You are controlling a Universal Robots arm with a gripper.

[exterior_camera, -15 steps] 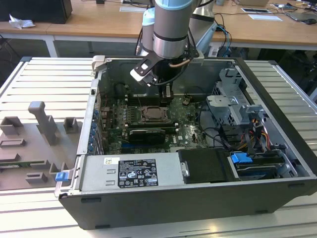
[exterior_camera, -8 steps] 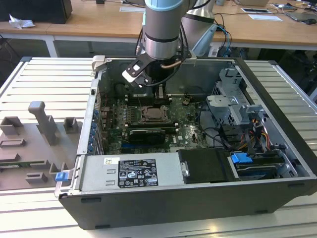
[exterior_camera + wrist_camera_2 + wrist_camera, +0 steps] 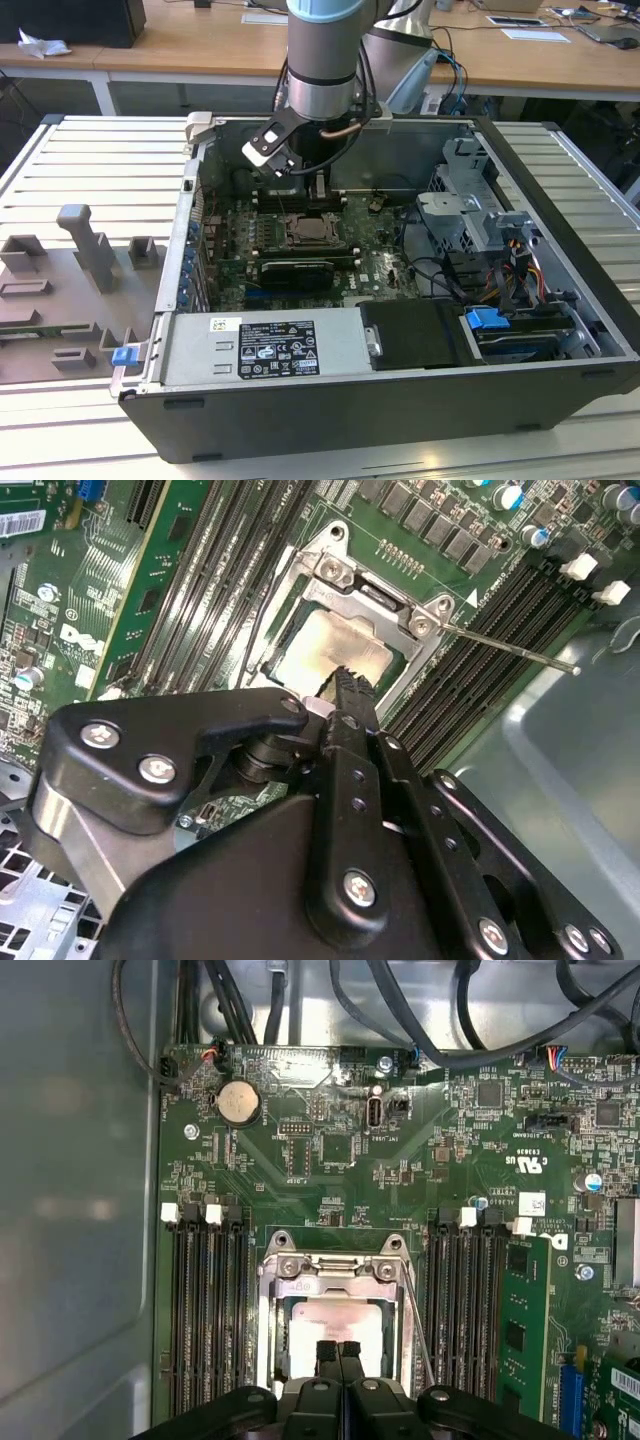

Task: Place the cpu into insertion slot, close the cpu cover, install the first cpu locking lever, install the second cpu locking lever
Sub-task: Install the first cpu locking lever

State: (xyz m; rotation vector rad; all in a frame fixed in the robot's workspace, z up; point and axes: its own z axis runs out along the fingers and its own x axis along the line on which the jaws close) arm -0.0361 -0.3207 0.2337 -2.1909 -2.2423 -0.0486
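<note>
The cpu (image 3: 335,1318) lies flat in the insertion slot (image 3: 305,229), its pale metal top showing in both wrist views (image 3: 335,648). The silvery cpu cover (image 3: 332,1268) lies down around it, its cut-out framing the chip (image 3: 372,592). A thin metal locking lever (image 3: 510,648) sticks out slantwise from one side of the socket (image 3: 418,1328). My gripper (image 3: 340,1352) hangs just above the cpu's near edge with its black fingers pressed together and nothing between them (image 3: 345,680). In the exterior view the gripper (image 3: 318,188) is inside the open computer case, over the socket.
Long black memory slots (image 3: 205,1310) flank the socket on both sides. Cables (image 3: 420,1020) run along the case wall (image 3: 70,1180). A power supply (image 3: 275,347) and a drive cage (image 3: 480,215) fill the case. Grey fixtures (image 3: 85,245) stand on the table at the exterior view's left.
</note>
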